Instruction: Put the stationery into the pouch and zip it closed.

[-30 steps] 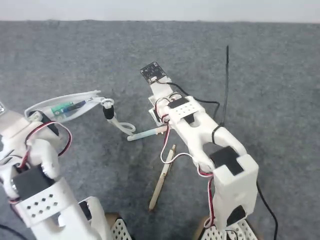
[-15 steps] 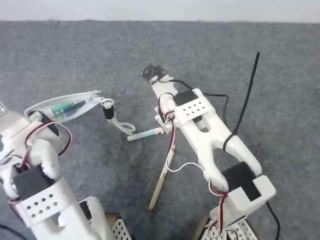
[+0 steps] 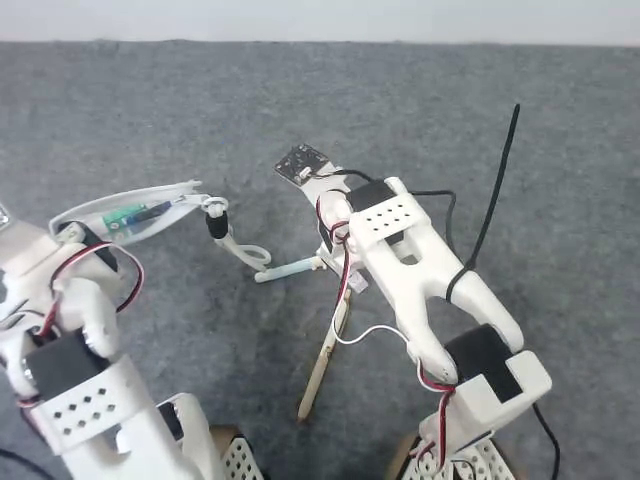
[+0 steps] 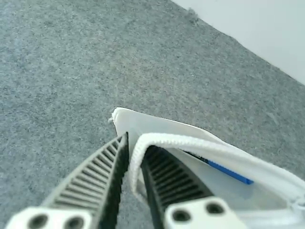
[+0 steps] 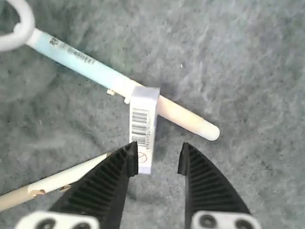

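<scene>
The clear white-rimmed pouch (image 3: 128, 212) hangs off the table at the left, with a blue and green item inside it. My left gripper (image 4: 133, 143) is shut on the pouch's zip rim (image 4: 190, 143). The pouch's black zip pull (image 3: 216, 222) and white loop (image 3: 247, 252) hang toward the middle. On the carpet lies a pale blue and white pen (image 5: 119, 82), with a small white barcoded block (image 5: 144, 128) across it. A wooden pencil (image 3: 325, 357) lies nearer the front. My right gripper (image 5: 159, 157) is open just above the block, one finger (image 5: 125, 164) beside it.
Grey carpet (image 3: 500, 120) covers the whole table. A black cable tie (image 3: 495, 200) sticks up from the right arm (image 3: 400, 250). The pencil's tip (image 5: 43, 186) lies close to my right gripper. Both arm bases stand at the front edge.
The right arm's upper part has swung rightward and its wrist has settled over the pen. The left arm and the pouch have stayed still.
</scene>
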